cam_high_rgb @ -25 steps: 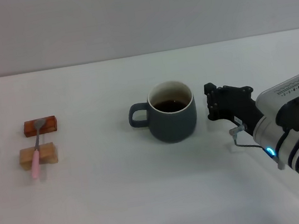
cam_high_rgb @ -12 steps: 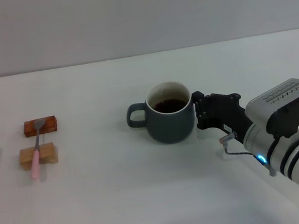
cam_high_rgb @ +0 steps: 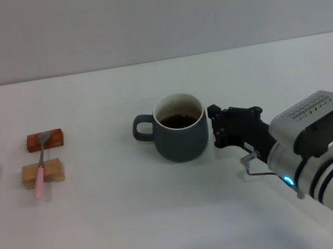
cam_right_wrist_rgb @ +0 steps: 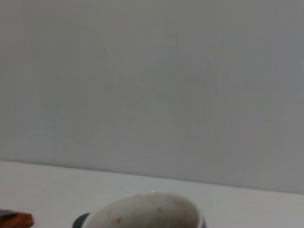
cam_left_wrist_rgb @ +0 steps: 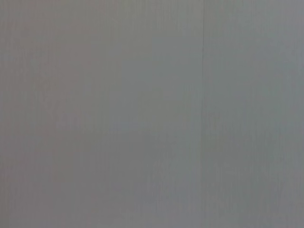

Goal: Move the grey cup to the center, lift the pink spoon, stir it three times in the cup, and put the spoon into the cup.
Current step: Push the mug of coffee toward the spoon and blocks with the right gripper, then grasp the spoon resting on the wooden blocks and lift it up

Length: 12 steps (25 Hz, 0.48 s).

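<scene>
The grey cup (cam_high_rgb: pixel 181 138), holding dark liquid, stands near the middle of the white table (cam_high_rgb: pixel 169 224) with its handle pointing left. Its pale rim (cam_right_wrist_rgb: pixel 147 211) also fills the lower edge of the right wrist view. My right gripper (cam_high_rgb: pixel 216 128) is shut and is just off the cup's right side at table height. Far to the left, the pink spoon (cam_high_rgb: pixel 39 168) lies across two small wooden blocks, metal bowl on the far one and pink handle toward me. My left gripper is out of view; its wrist view shows only a plain grey surface.
A reddish block (cam_high_rgb: pixel 45 140) and a paler block (cam_high_rgb: pixel 51 172) carry the spoon at the left. The reddish block's corner (cam_right_wrist_rgb: pixel 16 219) shows in the right wrist view. A grey wall (cam_high_rgb: pixel 150 14) stands behind the table.
My right gripper has moved left, reached the cup's right side and slid the cup leftward and slightly toward me. The spoon and blocks have not moved.
</scene>
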{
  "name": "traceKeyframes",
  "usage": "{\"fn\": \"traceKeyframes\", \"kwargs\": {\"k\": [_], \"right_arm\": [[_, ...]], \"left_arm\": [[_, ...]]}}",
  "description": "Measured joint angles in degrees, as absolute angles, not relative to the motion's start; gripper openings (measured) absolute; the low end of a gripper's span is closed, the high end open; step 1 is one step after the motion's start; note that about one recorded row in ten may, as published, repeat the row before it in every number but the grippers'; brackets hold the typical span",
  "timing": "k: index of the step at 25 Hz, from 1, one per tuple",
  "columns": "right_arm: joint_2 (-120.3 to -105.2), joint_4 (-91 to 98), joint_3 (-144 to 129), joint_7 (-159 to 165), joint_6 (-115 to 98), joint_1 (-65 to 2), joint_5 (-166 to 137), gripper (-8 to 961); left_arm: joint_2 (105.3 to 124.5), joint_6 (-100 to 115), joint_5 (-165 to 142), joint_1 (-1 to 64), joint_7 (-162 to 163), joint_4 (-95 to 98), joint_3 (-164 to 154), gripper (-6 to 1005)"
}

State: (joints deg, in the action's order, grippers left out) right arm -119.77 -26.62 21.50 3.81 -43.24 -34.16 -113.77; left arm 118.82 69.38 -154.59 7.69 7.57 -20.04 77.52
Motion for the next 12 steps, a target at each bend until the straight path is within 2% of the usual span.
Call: {"fn": "traceKeyframes", "kwargs": {"k": [4,12], "right_arm": [[-119.56,-24.5,23.0,3.8,-48.5,-31.2,-113.5,-2],[-119.41,-19.6,28.1,3.5,-66.9,-21.2,-113.4,-1]], "left_arm": [[118.82,69.4,-154.7,7.4,7.8,-20.3,77.3,834],[118.71,71.1,-154.7,5.2,8.2,-20.8,72.5,833]]}}
